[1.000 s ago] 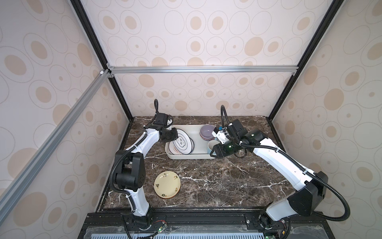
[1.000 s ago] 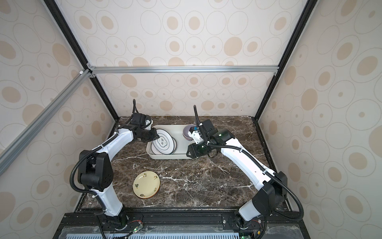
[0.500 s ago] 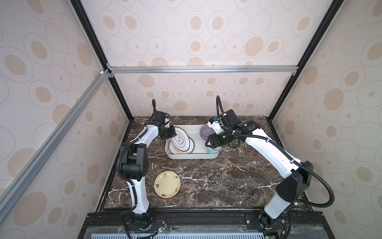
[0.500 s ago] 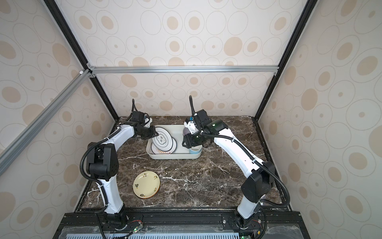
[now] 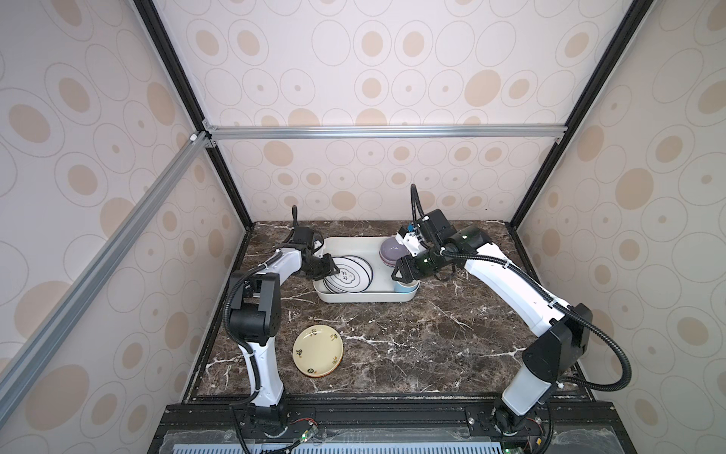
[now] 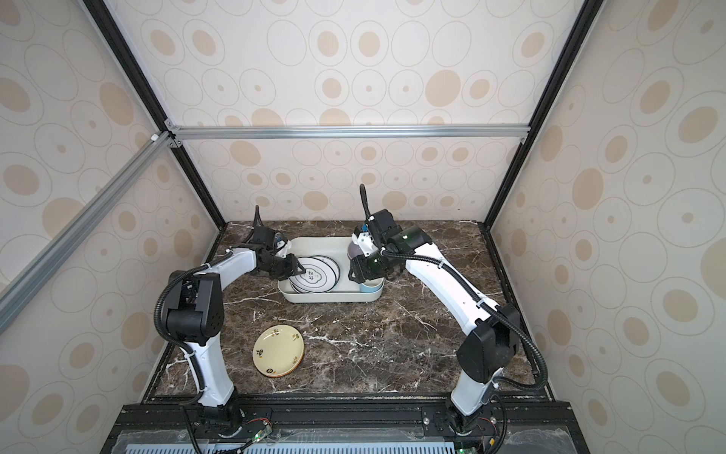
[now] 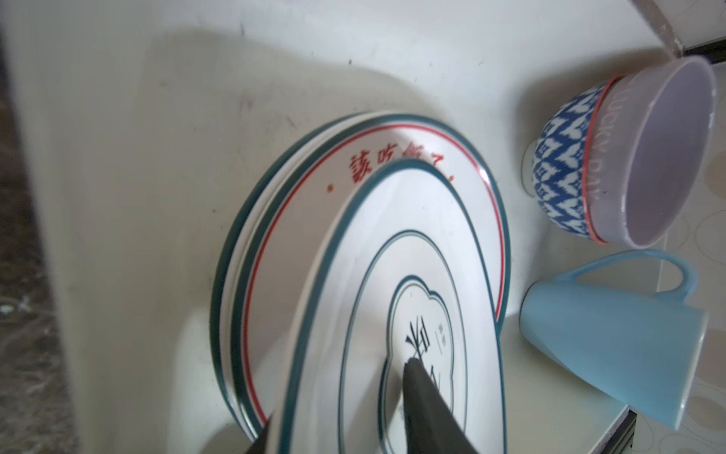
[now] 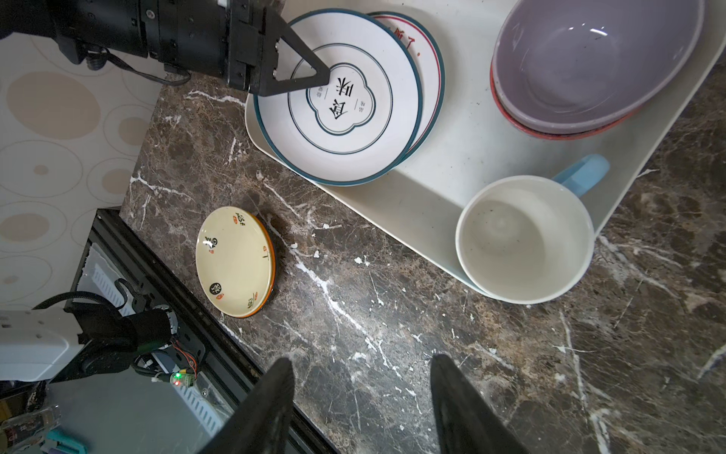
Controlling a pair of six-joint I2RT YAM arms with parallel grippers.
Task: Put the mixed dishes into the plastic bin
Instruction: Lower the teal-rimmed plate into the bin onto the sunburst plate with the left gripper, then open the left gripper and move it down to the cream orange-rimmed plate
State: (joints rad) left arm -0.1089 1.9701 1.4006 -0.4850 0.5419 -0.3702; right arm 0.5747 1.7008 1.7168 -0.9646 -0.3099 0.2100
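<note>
Left end effector (image 5: 333,271) now parted, releasing teal-rimmed white round plate (image 5: 355,275) into white plastic bin (image 5: 361,297); next, likely: pale-yellow round plate (image 5: 317,351), table's seven o'clock.

Plates (image 8: 338,98), bowls (image 8: 589,59), mug (image 8: 522,239) in bin (image 8: 471,129)

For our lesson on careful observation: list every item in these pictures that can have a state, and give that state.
top plate: in bin, on red-lined plate
red-lined plate: in bin, beneath it
lilac bowl: upright, nested in patterned bowl
patterned bowl: in bin
blue mug: upright, empty, in bin
yellow plate: on table, outside bin
left gripper: jaws astride top plate's rim; grip unclear
right gripper: open, empty
</note>
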